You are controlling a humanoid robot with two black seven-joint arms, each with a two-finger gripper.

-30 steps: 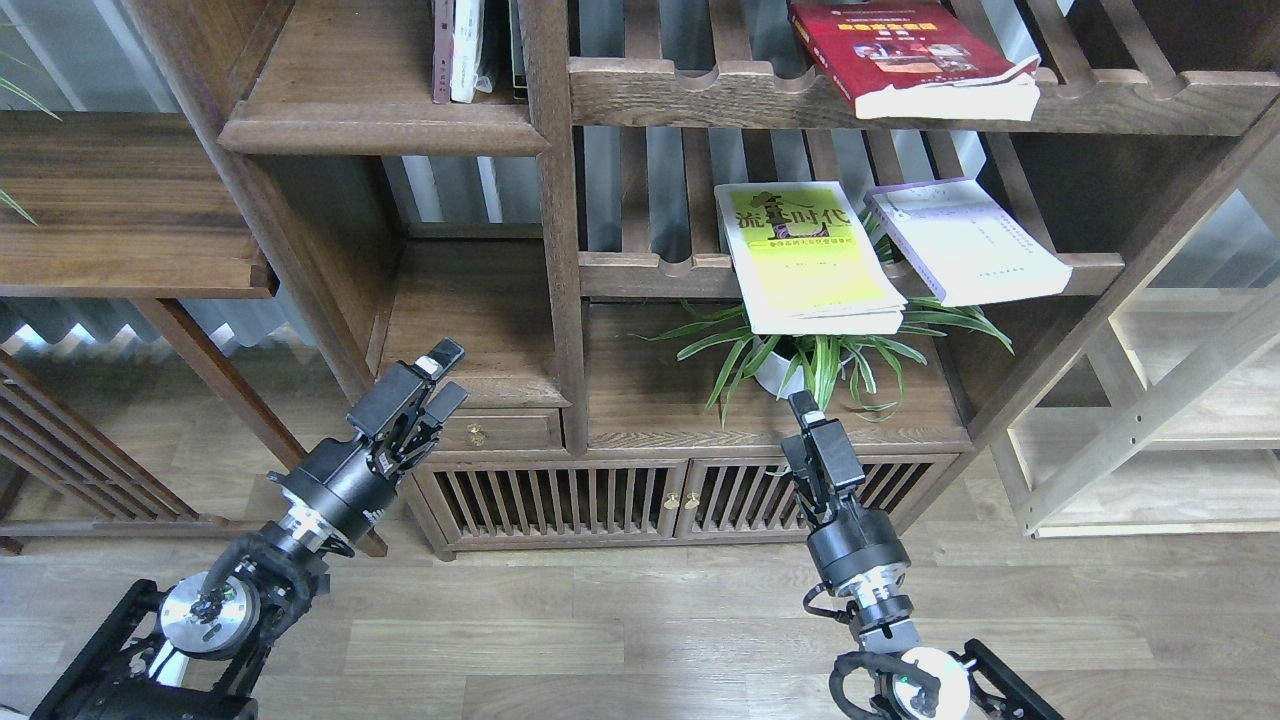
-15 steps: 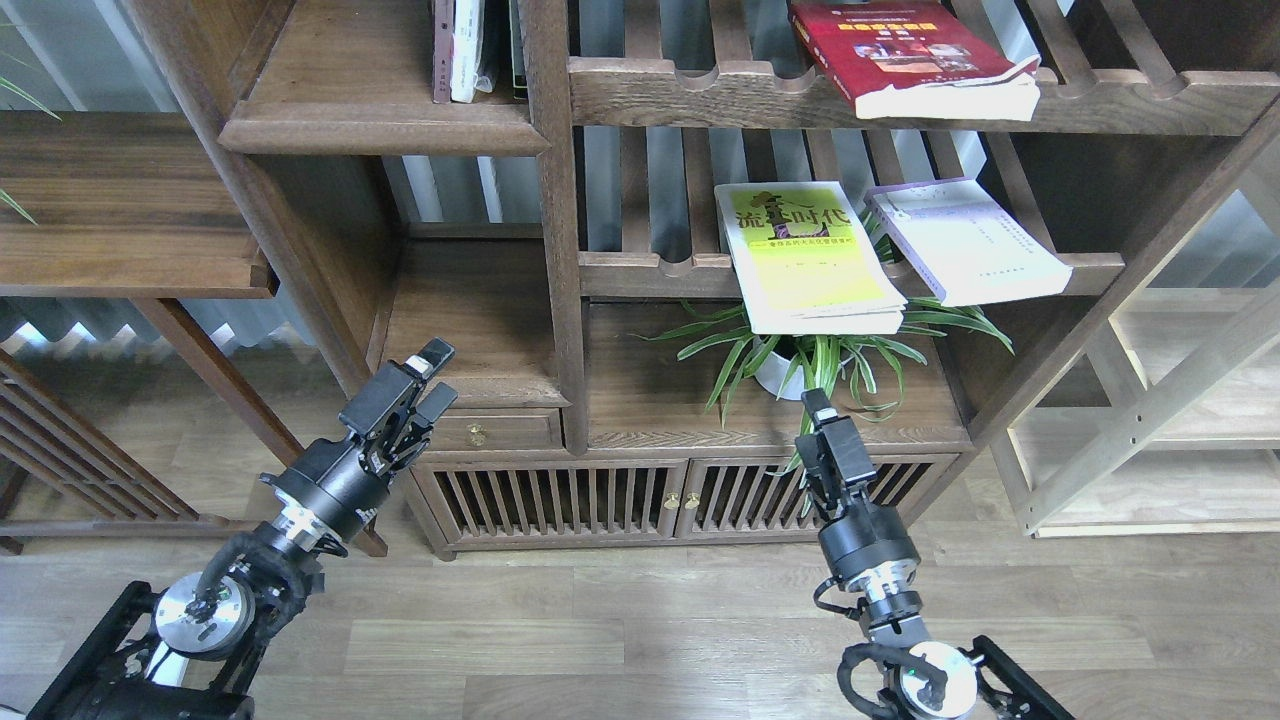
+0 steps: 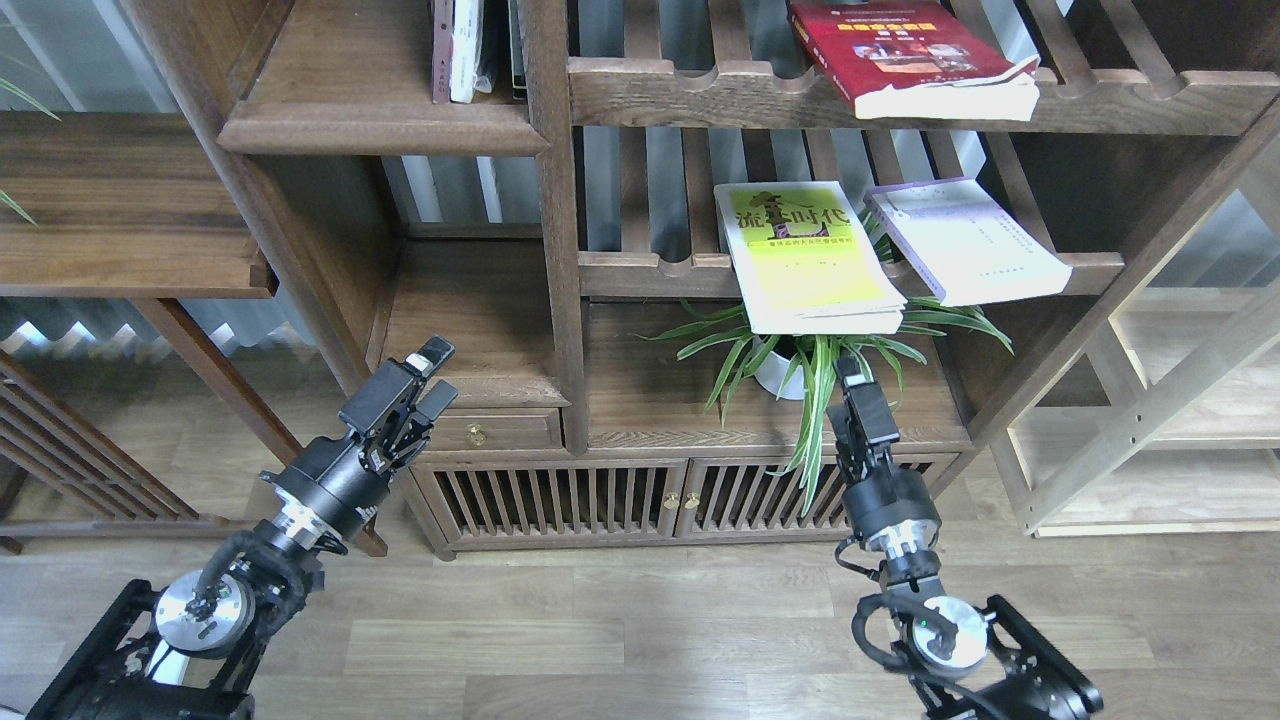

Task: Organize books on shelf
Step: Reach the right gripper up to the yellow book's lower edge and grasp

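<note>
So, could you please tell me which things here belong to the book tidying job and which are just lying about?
Belongs to the job:
- yellow-green book
- lavender-white book
- red book
- solid dark shelf
- right pincer, just below the yellow-green book

Just lying about:
- potted plant
- drawer
- slatted cabinet doors
- light wooden frame

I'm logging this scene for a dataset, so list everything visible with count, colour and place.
yellow-green book: 1, slatted rack, overhanging the front rail
lavender-white book: 1, same rack, right of it
red book: 1, upper slatted rack
upright books: a few, top left solid shelf
potted plant: 1, green, under the rack
cabinet: 1, dark brown, slatted doors
light wooden frame: 1, right
left pincer: black, open, by the drawer
right pincer: black, among the leaves, state unclear
</note>
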